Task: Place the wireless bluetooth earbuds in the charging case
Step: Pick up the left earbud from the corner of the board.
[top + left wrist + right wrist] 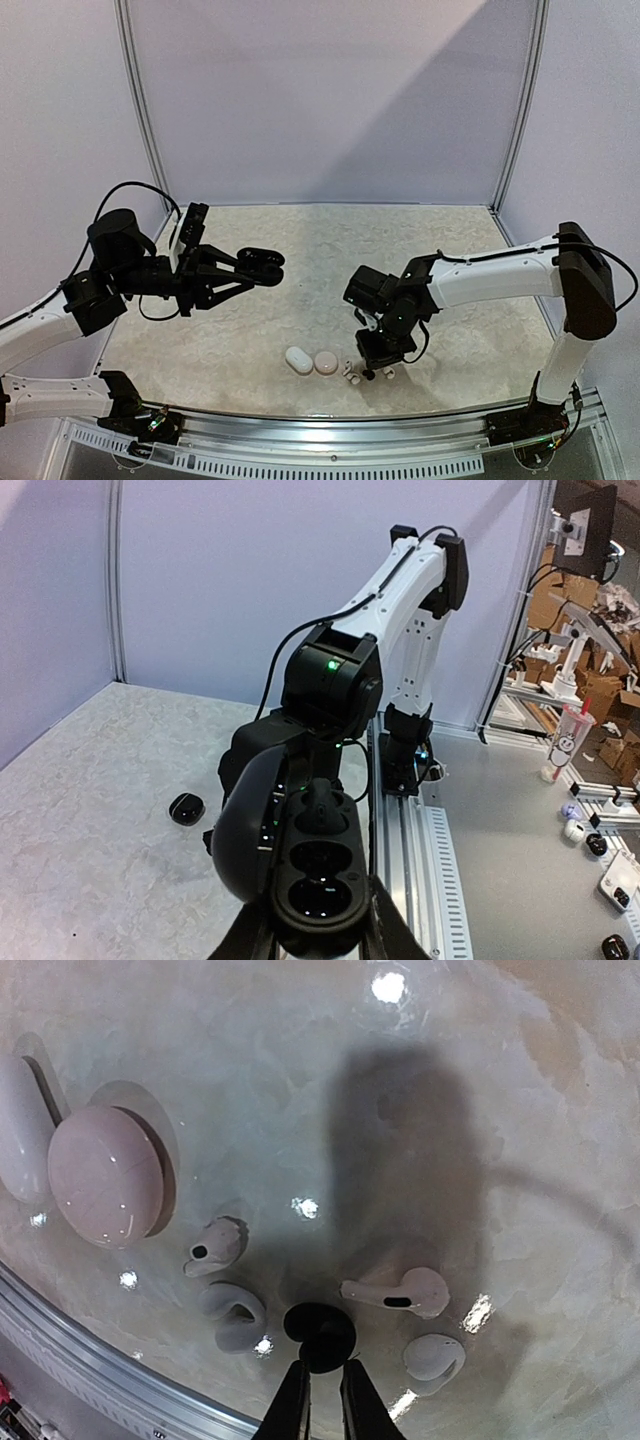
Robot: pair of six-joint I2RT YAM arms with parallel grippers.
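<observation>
While your left claw (pixel 320 932) clamps the open black case (pixel 312 865), your right claw (pixel 322 1368) is pinched narrow on a black earbud (pixel 318 1326) beside white earbuds (pixel 405 1293) on the counter (pixel 450 1110).

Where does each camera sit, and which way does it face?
Top external: above, behind the bases, facing down at the table; left arm, right arm show.
Left wrist: faces the right arm; own fingers hold the open black case.
Right wrist: faces down; own fingers around a black earbud.
Shared: pink case, top and right wrist.
</observation>
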